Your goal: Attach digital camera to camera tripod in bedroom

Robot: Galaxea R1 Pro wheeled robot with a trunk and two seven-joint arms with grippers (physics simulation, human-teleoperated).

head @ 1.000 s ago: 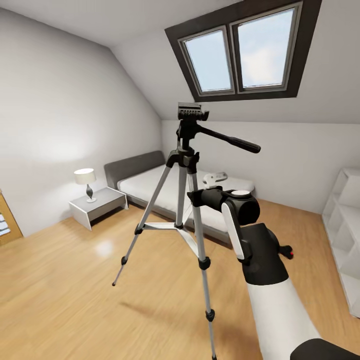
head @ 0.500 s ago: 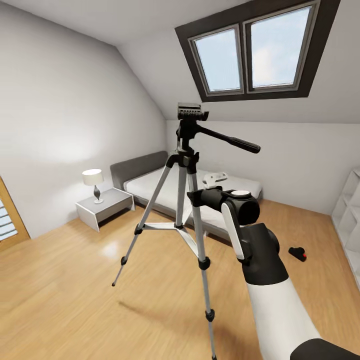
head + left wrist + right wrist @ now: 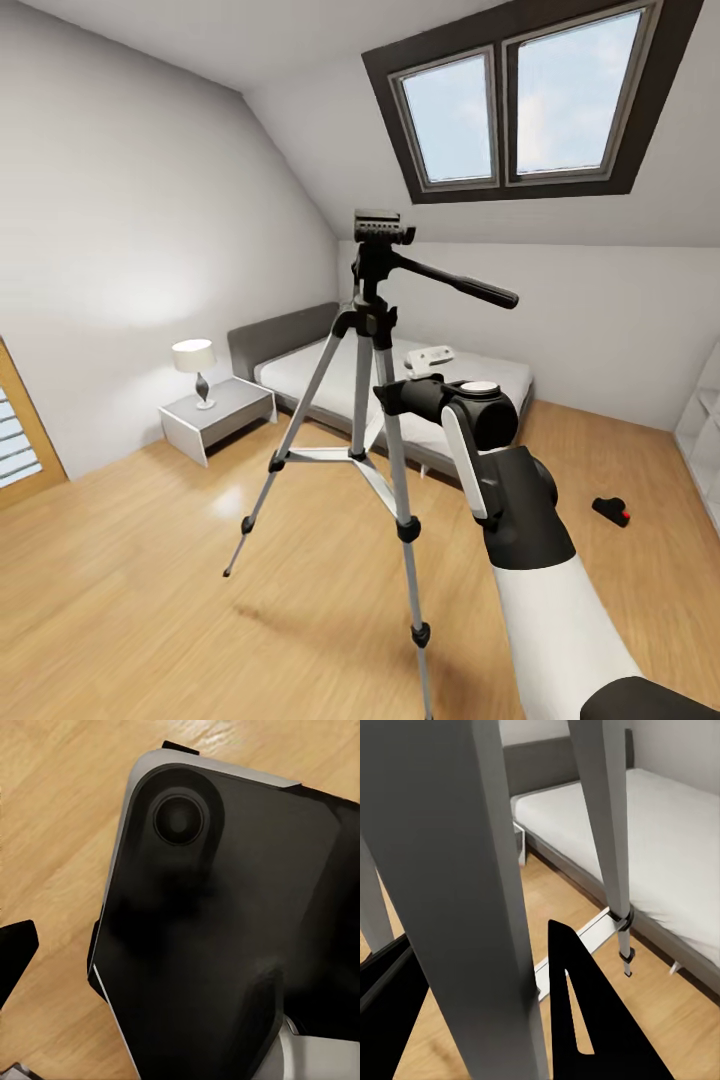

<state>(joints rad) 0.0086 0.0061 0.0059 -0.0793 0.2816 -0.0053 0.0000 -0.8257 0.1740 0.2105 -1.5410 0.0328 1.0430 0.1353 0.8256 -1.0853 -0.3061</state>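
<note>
The camera tripod, with three silver-white telescoping legs and black joints, is held up right in front of me just above the light wood floor (image 3: pixel 150 590), its dark grey head bare and its long black pan handle jutting to the right. From my head I see my right arm stretched forward to the nearer leg; I judge I am holding the stand so it stays under my control, since nothing is mounted yet. The small black boxy digital camera (image 3: pixel 611 510), red button showing, lies on the floor well apart to the right, near the grey bed with its white mattress (image 3: pixel 440 385). A grey nightstand (image 3: pixel 218 410) with a lamp stands at the left.

My left wrist looks down at the floor past a dark rounded part of my own body; one black fingertip (image 3: pixel 15 952) shows at the edge, and whether that hand is open I cannot tell.

My right wrist shows the right gripper (image 3: pixel 487 1020) with a dark finger on each side of a grey tripod leg, apparently clamped on it.
</note>
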